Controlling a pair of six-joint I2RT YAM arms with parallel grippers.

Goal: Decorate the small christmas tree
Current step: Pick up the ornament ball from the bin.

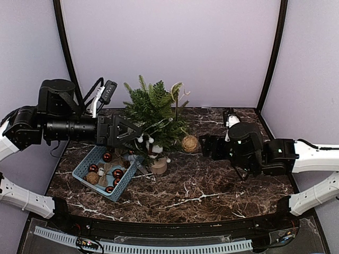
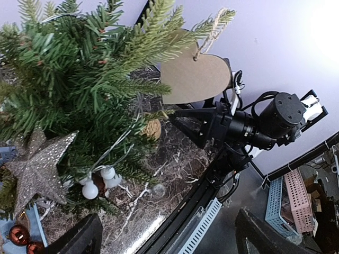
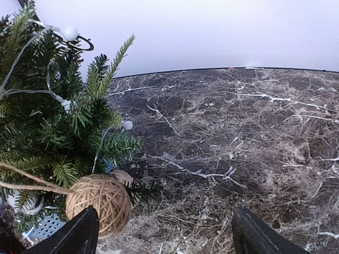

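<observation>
Black left fingers (image 2: 79, 238) frame the bottom of the left wrist view, spread wide with nothing between them. The right fingers (image 3: 74, 235) stand just as released in their own view, over bare dark marble counter (image 3: 238, 148). The small green artificial fir tree (image 1: 153, 114) stands upright on its pale wooden cylinder base (image 1: 158, 166) at the middle of the counter, between the two arms, with the left fingers close against its foliage and the right ones near its other side. By my reading the decorating is well along. The tree wears a string of small white bulb lights (image 2: 90, 189), a glittery silver star (image 2: 37, 169), and a brown cardboard heart on a twine loop (image 2: 193, 79) high in the branches. A ball of wound twine (image 3: 100, 203) sits at the lower branches, its cord running into them. Whether it hangs or rests on the counter I cannot tell. What looks left are the shiny red-brown baubles (image 1: 117, 173) lying in the light blue slatted basket (image 1: 85, 164) just beside the base. Only the overhead view shows the whole basket. Only the left wrist shows the star and the heart's face, and only the right wrist shows the ball's cord.
</observation>
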